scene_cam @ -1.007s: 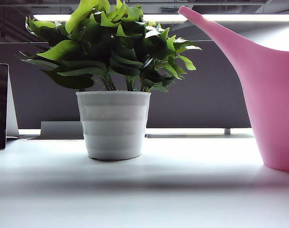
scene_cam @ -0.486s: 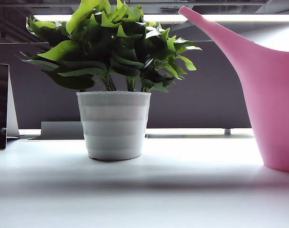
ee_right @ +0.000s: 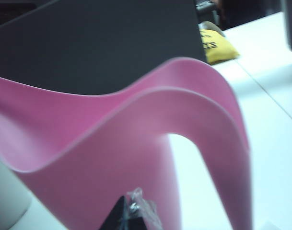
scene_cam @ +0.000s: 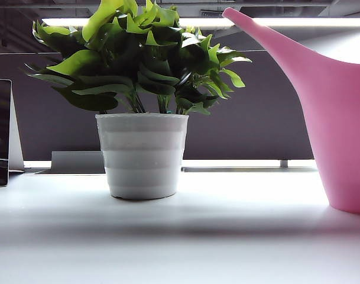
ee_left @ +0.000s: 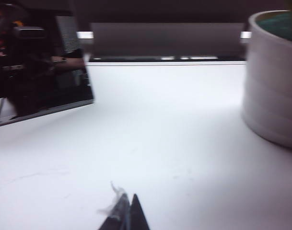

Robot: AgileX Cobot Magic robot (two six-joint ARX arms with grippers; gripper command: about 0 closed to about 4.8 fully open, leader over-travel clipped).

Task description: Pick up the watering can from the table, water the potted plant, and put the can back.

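Nothing has shifted: the watering can still stands beside the potted plant. The left gripper hovers clenched over the table. The right gripper sits clenched, empty, near the can's handle.

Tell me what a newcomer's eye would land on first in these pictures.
The big pink watering can fills the right edge of the exterior view, standing on the white table with its spout arching toward the bushy potted plant left of centre. In the right wrist view its handle looms just ahead of the shut right tool. The left tool, also shut, sits low over bare table near the pot.
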